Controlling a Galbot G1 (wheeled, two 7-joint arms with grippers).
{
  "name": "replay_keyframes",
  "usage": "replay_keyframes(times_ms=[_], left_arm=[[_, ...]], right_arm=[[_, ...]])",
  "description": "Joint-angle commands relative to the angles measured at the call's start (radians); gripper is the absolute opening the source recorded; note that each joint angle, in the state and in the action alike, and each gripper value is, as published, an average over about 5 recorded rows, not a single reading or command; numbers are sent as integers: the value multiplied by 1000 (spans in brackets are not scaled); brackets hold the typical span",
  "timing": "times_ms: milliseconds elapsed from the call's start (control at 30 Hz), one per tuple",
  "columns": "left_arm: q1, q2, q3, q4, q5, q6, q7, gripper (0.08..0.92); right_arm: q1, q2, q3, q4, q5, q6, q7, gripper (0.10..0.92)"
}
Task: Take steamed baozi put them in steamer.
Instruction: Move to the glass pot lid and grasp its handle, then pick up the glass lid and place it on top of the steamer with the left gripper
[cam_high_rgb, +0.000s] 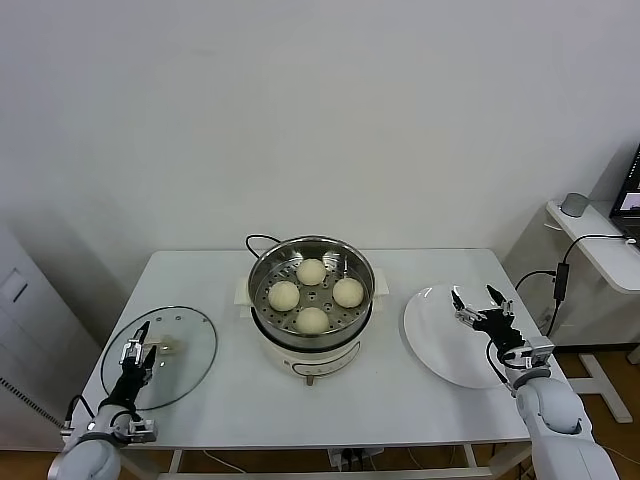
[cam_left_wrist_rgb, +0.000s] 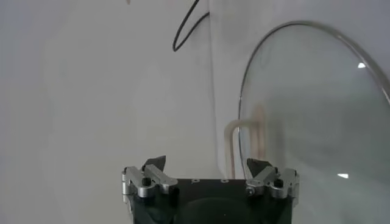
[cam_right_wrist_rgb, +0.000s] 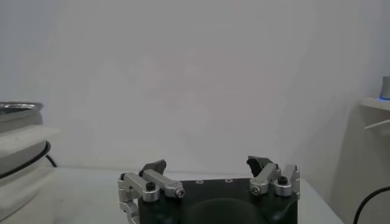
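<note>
Several cream-white baozi (cam_high_rgb: 312, 272) sit on the perforated tray inside the shiny steel steamer (cam_high_rgb: 266, 268), which stands on its cream base at the table's middle. My left gripper (cam_high_rgb: 139, 340) is open and empty, low over the glass lid (cam_high_rgb: 190, 350) at the table's left; in the left wrist view the left gripper (cam_left_wrist_rgb: 209, 165) faces the lid (cam_left_wrist_rgb: 317, 122). My right gripper (cam_high_rgb: 477, 299) is open and empty above the flat white plate (cam_high_rgb: 440, 345) at the right. In the right wrist view the right gripper (cam_right_wrist_rgb: 209, 164) shows nothing between its fingers.
The steamer's black cord (cam_high_rgb: 257, 240) loops behind it. A side table (cam_high_rgb: 600, 240) with a cable stands beyond the table's right edge. A grey cabinet (cam_high_rgb: 20, 330) stands at the far left.
</note>
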Motion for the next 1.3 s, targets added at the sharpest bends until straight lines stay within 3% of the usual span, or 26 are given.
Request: replay_keyframes(times_ms=[33,167,600,900,1000,1300], left_arm=[[-63,-4,3,62,6,-3,-5,823],[-61,-7,5,66,3,-10,-7,765],[-56,-11,-1,78,-41,-62,-71,387],[-17,16,-17,-84,-85,-52,-68,136],[-1,35,-20,-165,-106,-13,-28,101],[-15,107,48,-356,-199,181,152,100]], right_arm=[[0,-1,2,-4,-1,1,-1,823],[2,0,4,-8,-1,1,-2,823],[22,2,-1,-16,-4,-5,1,823],[24,-4,0,-11,-2,-5,1,823],[26,-7,1,-9,1,-6,1,823],[34,-25,0,-8,12,-8,-1,823]])
